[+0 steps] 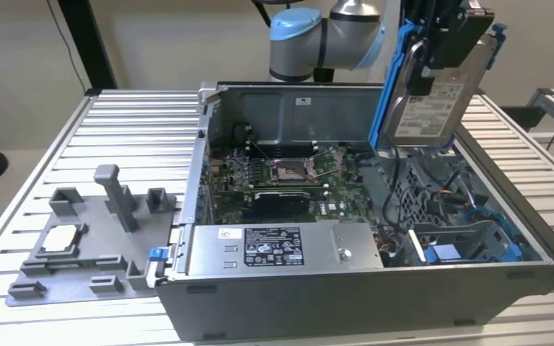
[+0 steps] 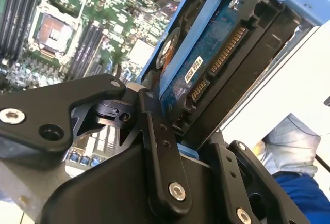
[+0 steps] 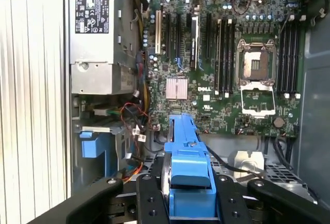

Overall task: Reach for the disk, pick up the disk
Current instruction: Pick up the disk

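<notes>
Disk (image 1: 438, 101) up in the air, clear of the open computer case (image 1: 354, 288), hanging over the case's far corner on the exterior view's right. It stands nearly on edge, tilted, white label facing the camera, blue bracket (image 1: 399, 79) running down its side toward the exterior view's left. Tool (image 1: 450, 36) clamped on the disk's upper end; black fingers closed against it from both sides. In the second wrist view the disk (image 2: 216, 64) shows its underside: blue circuit board, gold connector strip, blue frame around it, black tool linkage (image 2: 160, 152) bearing on its edge. In the first wrist view the blue bracket (image 3: 188, 172) sits pinched between two black fingers (image 3: 149, 203), narrow edge on. Arm's pale blue and grey joint (image 1: 320, 36) just behind the case's back wall. Below, the case lies on its side on the slatted metal table (image 1: 123, 115), lid off, green motherboard (image 1: 287, 173) with bare processor socket exposed, grey power supply with label sticker (image 1: 277, 249) along the near side, blue drive-bay fittings (image 1: 460, 249) in the near corner at the exterior view's right. Grey fixture tray (image 1: 84, 245) beside the case on the exterior view's left, a small white-topped square chip (image 1: 63, 238) resting in it.
</notes>
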Available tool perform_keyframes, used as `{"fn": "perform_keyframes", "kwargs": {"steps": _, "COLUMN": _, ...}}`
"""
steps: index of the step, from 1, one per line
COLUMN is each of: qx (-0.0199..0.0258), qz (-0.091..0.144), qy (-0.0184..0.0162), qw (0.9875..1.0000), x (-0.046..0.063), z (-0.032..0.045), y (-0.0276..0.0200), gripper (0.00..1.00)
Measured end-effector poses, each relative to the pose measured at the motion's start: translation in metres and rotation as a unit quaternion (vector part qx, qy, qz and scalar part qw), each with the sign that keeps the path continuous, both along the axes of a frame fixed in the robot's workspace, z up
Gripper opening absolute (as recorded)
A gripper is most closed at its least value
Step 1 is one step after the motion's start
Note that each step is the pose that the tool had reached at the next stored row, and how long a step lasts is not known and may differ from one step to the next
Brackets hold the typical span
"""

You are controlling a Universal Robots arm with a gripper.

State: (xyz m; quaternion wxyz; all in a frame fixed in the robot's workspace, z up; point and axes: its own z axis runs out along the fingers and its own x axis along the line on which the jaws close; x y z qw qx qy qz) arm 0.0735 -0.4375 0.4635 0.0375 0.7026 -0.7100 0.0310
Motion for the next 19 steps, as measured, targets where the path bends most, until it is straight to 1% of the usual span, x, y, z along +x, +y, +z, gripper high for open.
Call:
{"fn": "perform_keyframes", "kwargs": {"steps": 5, "qx": 0.0000, "qz": 0.000, "qy": 0.0031, "qw": 1.0000, "x": 0.000, "z": 0.0000, "y": -0.0093, "gripper": 0.00}}
{"fn": "perform_keyframes", "kwargs": {"steps": 7, "qx": 0.0000, "qz": 0.000, "qy": 0.0041, "qw": 1.0000, "x": 0.000, "z": 0.0000, "y": -0.0117, "gripper": 0.00}}
{"fn": "perform_keyframes", "kwargs": {"steps": 9, "qx": 0.0000, "qz": 0.000, "qy": 0.0046, "qw": 1.0000, "x": 0.000, "z": 0.0000, "y": -0.0127, "gripper": 0.00}}
{"fn": "perform_keyframes", "kwargs": {"steps": 15, "qx": 0.0000, "qz": 0.000, "qy": 0.0048, "qw": 1.0000, "x": 0.000, "z": 0.0000, "y": -0.0133, "gripper": 0.00}}
{"fn": "perform_keyframes", "kwargs": {"steps": 19, "qx": 0.0000, "qz": 0.000, "qy": 0.0048, "qw": 1.0000, "x": 0.000, "z": 0.0000, "y": -0.0156, "gripper": 0.00}}
